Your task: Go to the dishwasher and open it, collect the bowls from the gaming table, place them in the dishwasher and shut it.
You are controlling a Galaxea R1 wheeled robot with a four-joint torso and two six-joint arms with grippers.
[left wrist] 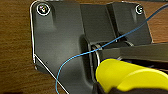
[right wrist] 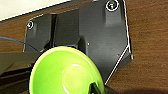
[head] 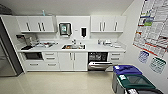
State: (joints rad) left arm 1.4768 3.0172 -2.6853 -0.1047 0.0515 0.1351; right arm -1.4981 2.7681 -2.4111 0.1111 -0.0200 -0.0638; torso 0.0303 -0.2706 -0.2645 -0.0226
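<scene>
The dishwasher (head: 98, 61) sits under the white counter, right of the sink. Its steel door is folded down and the dark racks inside show. In the left wrist view a yellow bowl (left wrist: 130, 77) hangs close to the camera, and my left gripper (left wrist: 100, 88) is shut on its rim. In the right wrist view a green bowl (right wrist: 66, 72) faces up with its hollow showing, and my right gripper (right wrist: 93, 88) is shut on its edge. The gaming table is out of view.
A blue-lidded bin (head: 125, 71) and a green-lidded bin (head: 135, 83) stand against the right wall, close to the dishwasher door. A steel fridge (head: 6, 57) stands at the left. Beige floor (head: 57, 82) stretches between me and the cabinets.
</scene>
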